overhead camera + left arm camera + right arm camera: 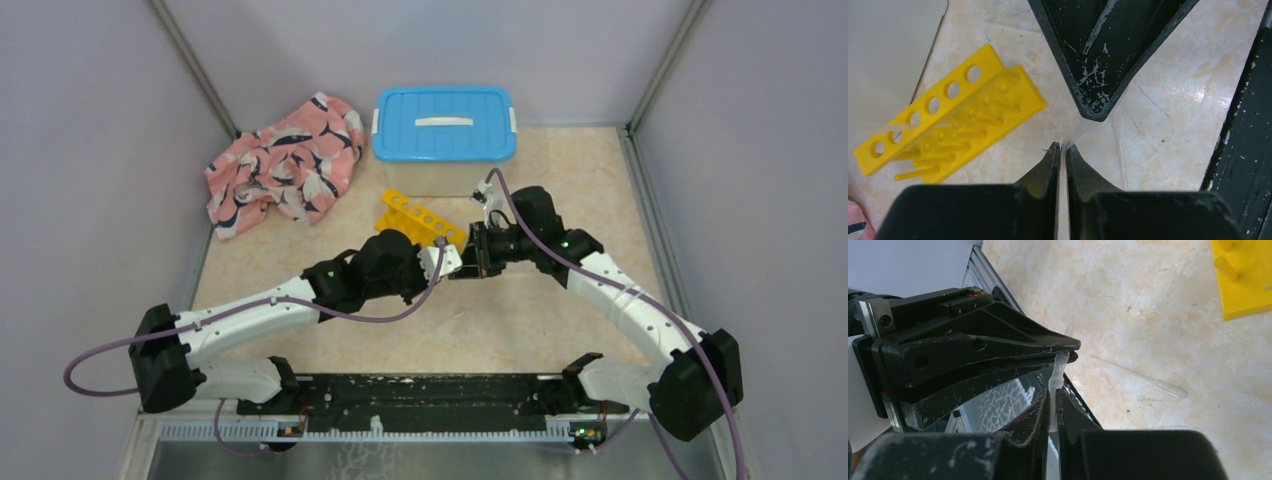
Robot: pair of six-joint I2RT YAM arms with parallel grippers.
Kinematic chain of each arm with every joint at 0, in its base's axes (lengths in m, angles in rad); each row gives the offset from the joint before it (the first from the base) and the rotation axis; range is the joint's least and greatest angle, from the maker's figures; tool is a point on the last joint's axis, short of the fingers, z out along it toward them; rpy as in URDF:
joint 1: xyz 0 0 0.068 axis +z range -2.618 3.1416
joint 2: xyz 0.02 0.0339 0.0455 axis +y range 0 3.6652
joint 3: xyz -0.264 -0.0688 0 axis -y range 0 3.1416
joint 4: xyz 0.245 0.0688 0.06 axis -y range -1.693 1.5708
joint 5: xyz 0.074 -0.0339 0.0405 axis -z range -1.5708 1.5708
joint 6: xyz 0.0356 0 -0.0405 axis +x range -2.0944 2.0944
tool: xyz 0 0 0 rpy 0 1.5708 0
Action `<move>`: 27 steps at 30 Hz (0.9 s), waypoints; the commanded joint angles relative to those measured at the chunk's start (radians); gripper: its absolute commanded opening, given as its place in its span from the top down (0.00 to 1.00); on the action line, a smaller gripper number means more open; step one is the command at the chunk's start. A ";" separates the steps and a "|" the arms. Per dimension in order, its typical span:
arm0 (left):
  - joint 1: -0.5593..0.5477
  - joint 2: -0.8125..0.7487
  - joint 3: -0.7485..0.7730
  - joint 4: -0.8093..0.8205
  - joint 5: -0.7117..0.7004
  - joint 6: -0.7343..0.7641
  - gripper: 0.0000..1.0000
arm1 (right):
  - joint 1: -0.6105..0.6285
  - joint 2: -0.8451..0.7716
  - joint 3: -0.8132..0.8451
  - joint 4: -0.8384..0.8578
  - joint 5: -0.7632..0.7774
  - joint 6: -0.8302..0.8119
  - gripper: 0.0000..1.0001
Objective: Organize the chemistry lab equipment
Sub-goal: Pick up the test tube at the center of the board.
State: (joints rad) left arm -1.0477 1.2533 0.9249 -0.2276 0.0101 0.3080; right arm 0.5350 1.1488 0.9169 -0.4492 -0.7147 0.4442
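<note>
Clamping same thin clear tube (1058, 367) w/ both: left gripper (1063, 147) & right gripper (1053, 392) tip-to-tip, tube axis running between them, just off yellow rack's (948, 115) near end.

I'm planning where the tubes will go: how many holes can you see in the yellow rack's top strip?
6, in a single row along the upper strip of the yellow rack, running end to end in the left wrist view. None looks hidden there.
</note>
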 commanded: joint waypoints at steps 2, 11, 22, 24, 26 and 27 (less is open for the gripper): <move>-0.005 0.001 -0.009 0.033 0.023 -0.010 0.91 | 0.011 0.000 0.075 -0.009 0.037 -0.028 0.84; -0.007 -0.005 -0.008 0.031 0.006 -0.029 0.93 | 0.010 -0.040 0.104 0.013 0.206 -0.041 0.59; -0.009 0.090 0.096 0.031 -0.123 -0.166 0.95 | 0.011 -0.171 0.037 0.153 0.406 -0.033 0.58; -0.012 0.123 0.132 0.021 -0.157 -0.200 0.95 | 0.011 -0.177 0.025 0.171 0.428 -0.035 0.58; -0.014 0.150 0.165 0.018 -0.182 -0.232 0.95 | 0.011 -0.175 0.015 0.183 0.463 -0.043 0.59; -0.014 0.162 0.181 0.017 -0.196 -0.246 0.95 | 0.011 -0.174 0.006 0.195 0.479 -0.044 0.59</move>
State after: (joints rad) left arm -1.0534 1.3800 1.0267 -0.2108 -0.1135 0.1486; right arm 0.5411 0.9840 0.9520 -0.3408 -0.3275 0.4110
